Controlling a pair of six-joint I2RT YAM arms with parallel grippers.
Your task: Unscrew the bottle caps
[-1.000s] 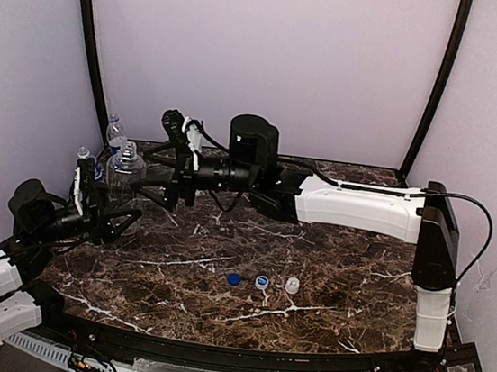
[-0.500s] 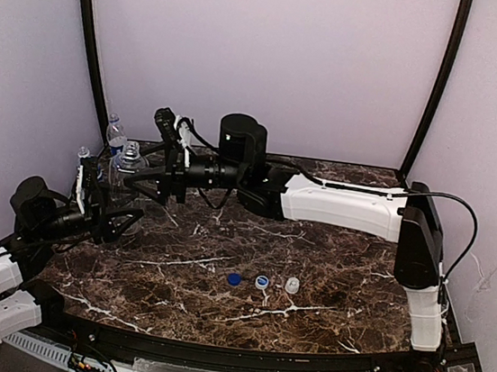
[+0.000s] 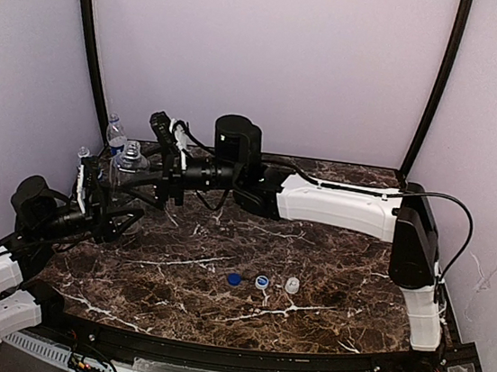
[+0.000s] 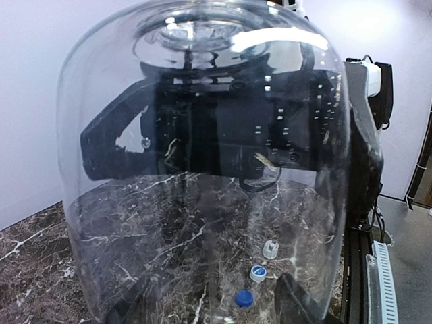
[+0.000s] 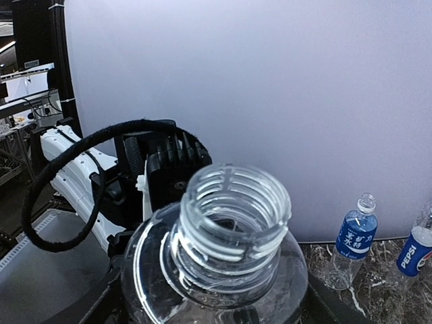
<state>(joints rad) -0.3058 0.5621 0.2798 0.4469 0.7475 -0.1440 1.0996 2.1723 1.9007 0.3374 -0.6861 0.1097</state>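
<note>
Where the dark marble table (image 3: 338, 270) meets the left wall, two labelled bottles (image 5: 354, 237) (image 5: 413, 251) stand upright, clear plastic with blue bands. What they hold cannot be told. Just right of them the left gripper (image 3: 113, 198) is closed partway on the plain bottle (image 4: 202, 169), a smooth, clear, dome-shouldered shell through which the veined stone shows. Its ribbed, threaded neck is uncapped. The right gripper (image 3: 140, 180) reaches across, jaws spread wide on either side of that bottle's shoulder; whether they press it cannot be told. Well apart to the right, three tiny round caps lie in a row on the stone: blue cap (image 3: 233, 279), middle white cap (image 3: 261, 282), right-hand white cap (image 3: 292, 285).
</note>
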